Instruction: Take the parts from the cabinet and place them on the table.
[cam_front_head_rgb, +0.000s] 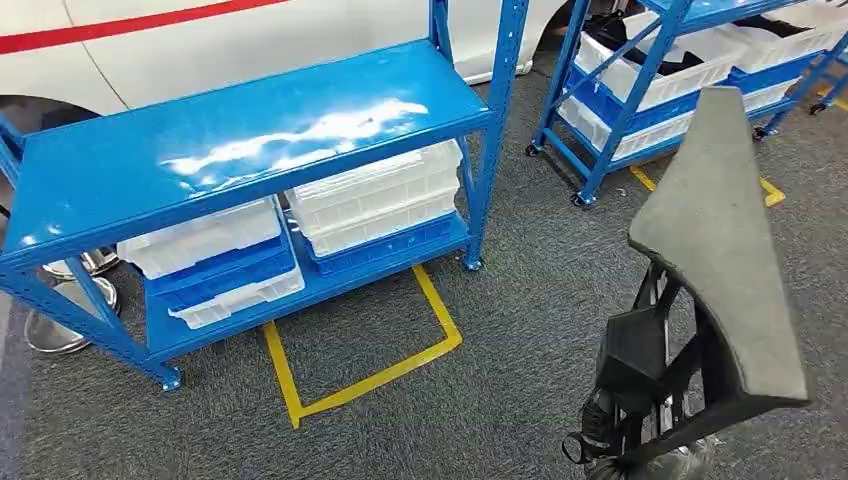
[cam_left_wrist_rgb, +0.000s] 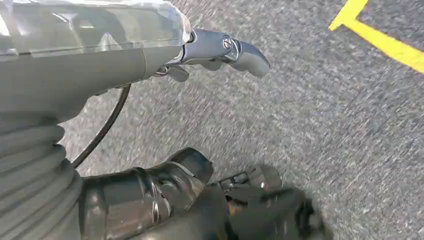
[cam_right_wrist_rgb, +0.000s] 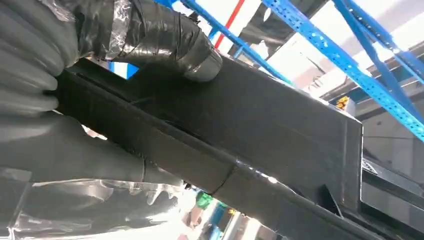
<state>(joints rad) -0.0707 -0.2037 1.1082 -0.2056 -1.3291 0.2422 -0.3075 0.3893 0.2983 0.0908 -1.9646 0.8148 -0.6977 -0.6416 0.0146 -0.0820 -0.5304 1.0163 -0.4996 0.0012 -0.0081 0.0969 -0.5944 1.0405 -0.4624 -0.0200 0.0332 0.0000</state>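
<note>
The right hand (cam_right_wrist_rgb: 125, 45) grips a dark part (cam_front_head_rgb: 725, 240) at four o'clock. The left hand (cam_left_wrist_rgb: 220, 50) hangs empty, fingers apart, over carpet (cam_front_head_rgb: 500, 330). A blue shelf (cam_front_head_rgb: 250, 130) stands at ten o'clock.

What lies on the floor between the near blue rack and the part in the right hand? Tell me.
In the head view, grey carpet with a yellow tape outline lies between the blue rack and the dark part.

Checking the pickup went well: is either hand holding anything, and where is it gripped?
The right hand grips a large black part, thumb wrapped over one long edge. The left hand hangs over the carpet, holding nothing.
</note>
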